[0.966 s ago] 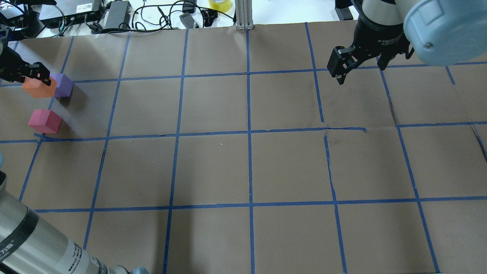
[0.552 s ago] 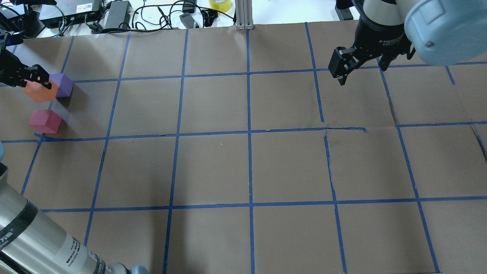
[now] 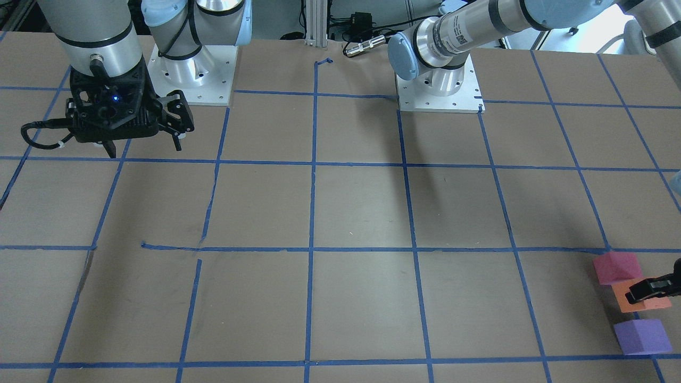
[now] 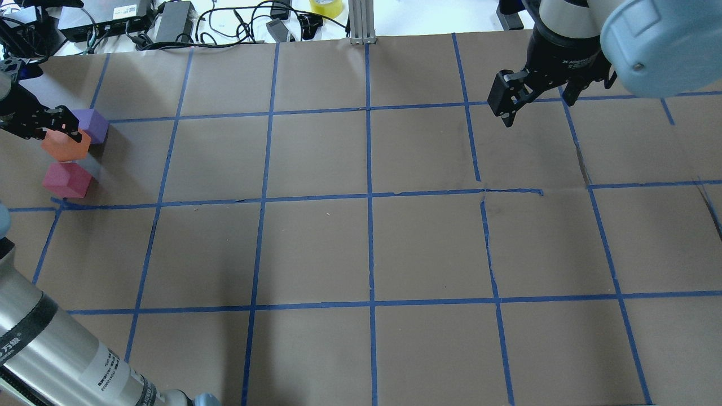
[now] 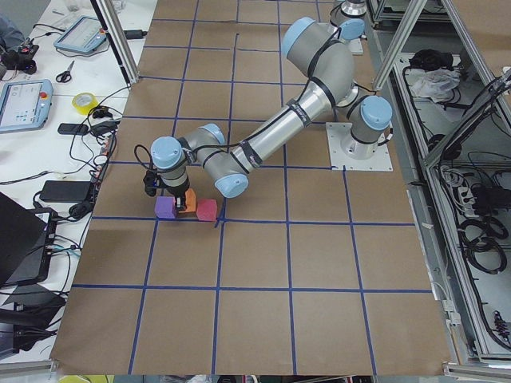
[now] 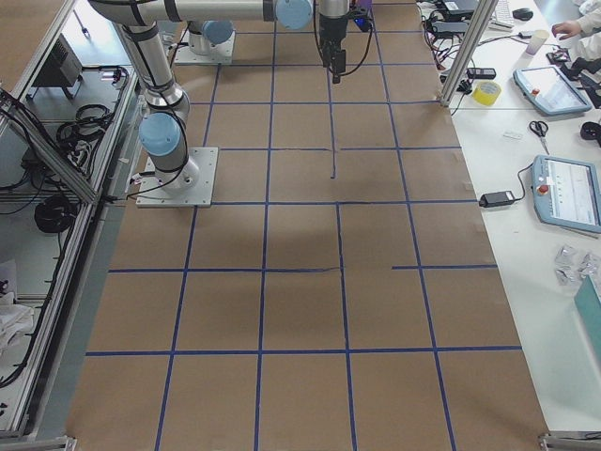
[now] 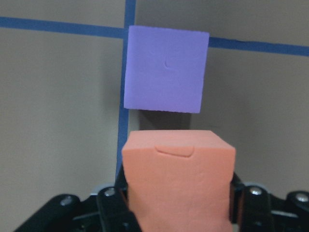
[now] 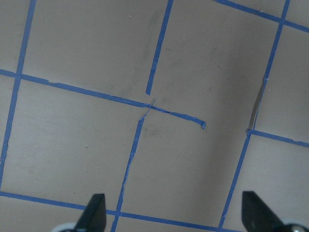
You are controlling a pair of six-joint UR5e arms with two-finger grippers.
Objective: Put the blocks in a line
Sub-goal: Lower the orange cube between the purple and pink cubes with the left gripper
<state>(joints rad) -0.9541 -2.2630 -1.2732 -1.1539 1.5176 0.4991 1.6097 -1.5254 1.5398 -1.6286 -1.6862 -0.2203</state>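
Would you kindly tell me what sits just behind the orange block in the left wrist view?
The purple block sits just beyond the orange block, separated by a narrow shadowed gap, over a blue tape line. The orange block covers the paper beneath itself.

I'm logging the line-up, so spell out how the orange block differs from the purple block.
The orange block sits clamped in the left gripper; the purple block stands free on the table. The orange block is in the middle, beside the pinkish-red block; the purple block is at one end. Both are matte cubes of like size.
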